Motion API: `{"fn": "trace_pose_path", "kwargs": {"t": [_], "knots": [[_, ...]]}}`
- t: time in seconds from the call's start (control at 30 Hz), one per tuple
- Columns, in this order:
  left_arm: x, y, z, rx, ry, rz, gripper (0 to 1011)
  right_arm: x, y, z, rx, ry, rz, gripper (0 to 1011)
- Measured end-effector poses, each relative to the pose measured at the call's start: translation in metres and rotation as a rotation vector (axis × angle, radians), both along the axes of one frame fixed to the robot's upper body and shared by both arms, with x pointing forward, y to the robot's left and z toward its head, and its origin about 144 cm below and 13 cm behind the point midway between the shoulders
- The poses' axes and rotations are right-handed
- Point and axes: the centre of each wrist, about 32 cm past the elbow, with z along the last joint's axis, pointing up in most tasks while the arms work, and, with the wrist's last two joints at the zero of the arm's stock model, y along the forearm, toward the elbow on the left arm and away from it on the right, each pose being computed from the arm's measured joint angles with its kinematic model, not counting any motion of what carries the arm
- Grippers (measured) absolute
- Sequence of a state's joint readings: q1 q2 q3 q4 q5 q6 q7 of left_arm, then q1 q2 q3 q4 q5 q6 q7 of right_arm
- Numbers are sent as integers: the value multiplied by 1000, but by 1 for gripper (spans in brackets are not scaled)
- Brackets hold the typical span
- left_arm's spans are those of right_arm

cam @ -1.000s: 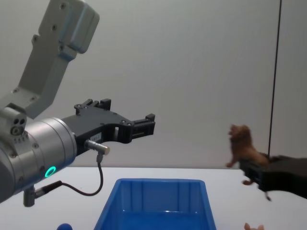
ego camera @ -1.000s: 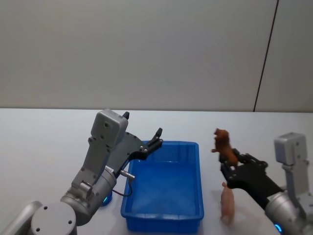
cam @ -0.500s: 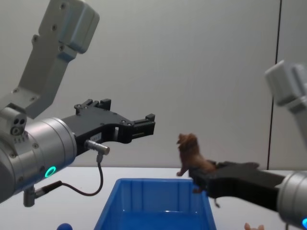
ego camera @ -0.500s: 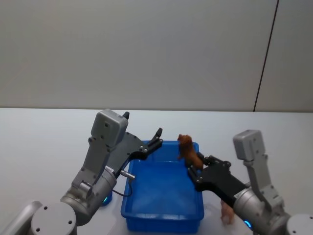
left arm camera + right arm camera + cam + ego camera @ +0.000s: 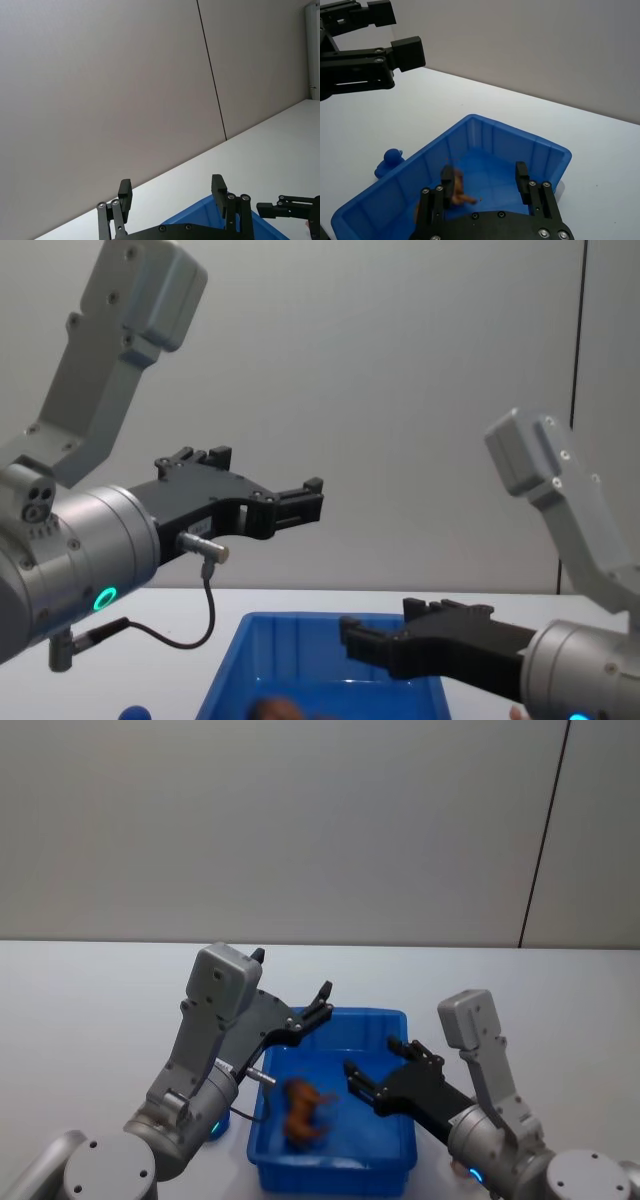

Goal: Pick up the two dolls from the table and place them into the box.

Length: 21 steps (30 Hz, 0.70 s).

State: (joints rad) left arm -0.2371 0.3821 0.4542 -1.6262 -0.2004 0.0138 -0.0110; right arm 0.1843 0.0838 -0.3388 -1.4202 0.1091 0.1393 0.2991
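The shaggy reddish-brown doll (image 5: 303, 1110) is inside the blue box (image 5: 335, 1175), blurred and near its left wall; the right wrist view has the doll (image 5: 455, 188) low against the box (image 5: 485, 131) floor. My right gripper (image 5: 372, 1058) hangs open over the box's right half with nothing between its fingers (image 5: 521, 175). My left gripper (image 5: 312, 1008) is open and stands above the box's far left corner. The pink pig doll is hidden behind my right arm in the head view.
The box sits on the white table (image 5: 100, 1000). A small blue rounded object (image 5: 390, 159) lies on the table just outside the box's left wall, under my left arm. My left gripper (image 5: 395, 55) shows large and close in the right wrist view.
My right gripper carried the brown doll leftward over the box, opened, and the doll dropped inside. The left arm has not moved.
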Motion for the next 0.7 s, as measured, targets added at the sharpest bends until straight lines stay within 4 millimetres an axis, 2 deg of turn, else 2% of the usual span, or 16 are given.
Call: {"fn": "trace_pose_path", "kwargs": {"t": [0.13, 0.33, 0.7], "knots": [[0, 0, 0, 0, 0, 0, 1001, 1, 2, -2, 0, -2, -11, 843], [0, 0, 0, 0, 0, 0, 1001, -1, 1, -3, 2, -11, -47, 988], [0, 0, 0, 0, 0, 0, 1001, -19, -11, 0, 10, -31, -158, 1001]]}}
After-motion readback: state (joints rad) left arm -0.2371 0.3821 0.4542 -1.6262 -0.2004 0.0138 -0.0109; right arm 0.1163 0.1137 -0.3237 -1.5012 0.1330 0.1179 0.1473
